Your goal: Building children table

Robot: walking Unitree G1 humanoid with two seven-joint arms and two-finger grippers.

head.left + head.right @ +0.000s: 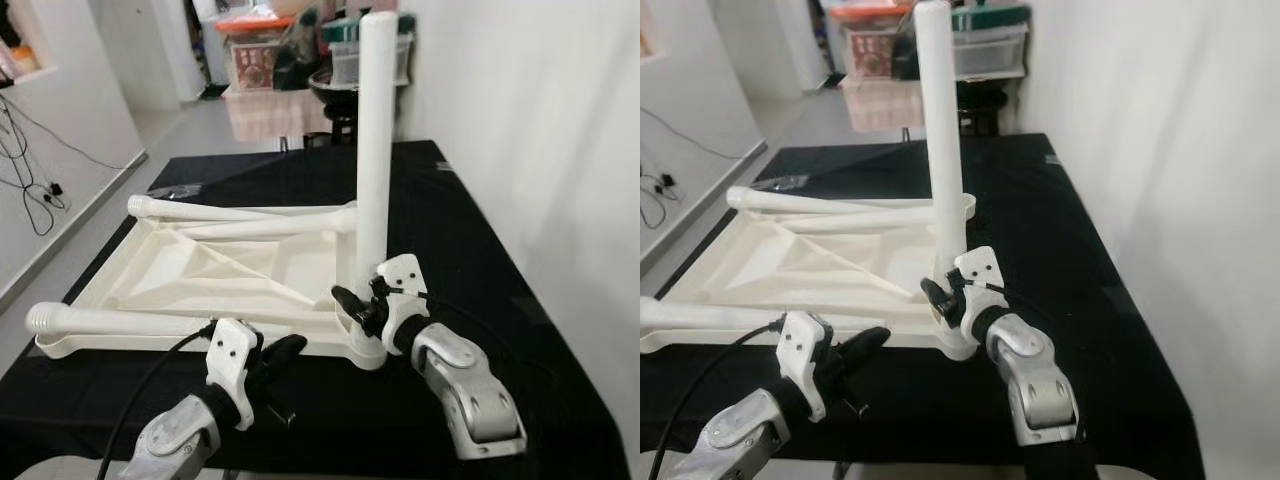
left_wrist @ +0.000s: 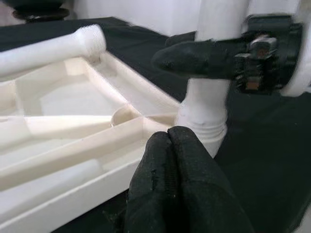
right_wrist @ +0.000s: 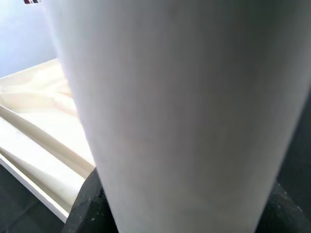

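A white children's table top (image 1: 200, 270) lies upside down on the black-covered table (image 1: 470, 250). One white leg (image 1: 377, 130) stands upright in its near right corner socket (image 2: 201, 127). My right gripper (image 1: 357, 303) is shut on this leg just above the socket; the leg (image 3: 180, 107) passes between its black pads. My left gripper (image 1: 290, 347) is shut and holds nothing. It hovers at the top's front edge, a little left of the socket, its fingertips (image 2: 167, 141) pressed together. Loose legs lie along the far side (image 1: 240, 212) and the near side (image 1: 130, 320).
A white wall (image 1: 540, 120) runs close along the table's right side. Storage boxes (image 1: 255, 50) and a black round object (image 1: 335, 90) stand behind the table. Cables (image 1: 35, 190) hang down the wall at the left.
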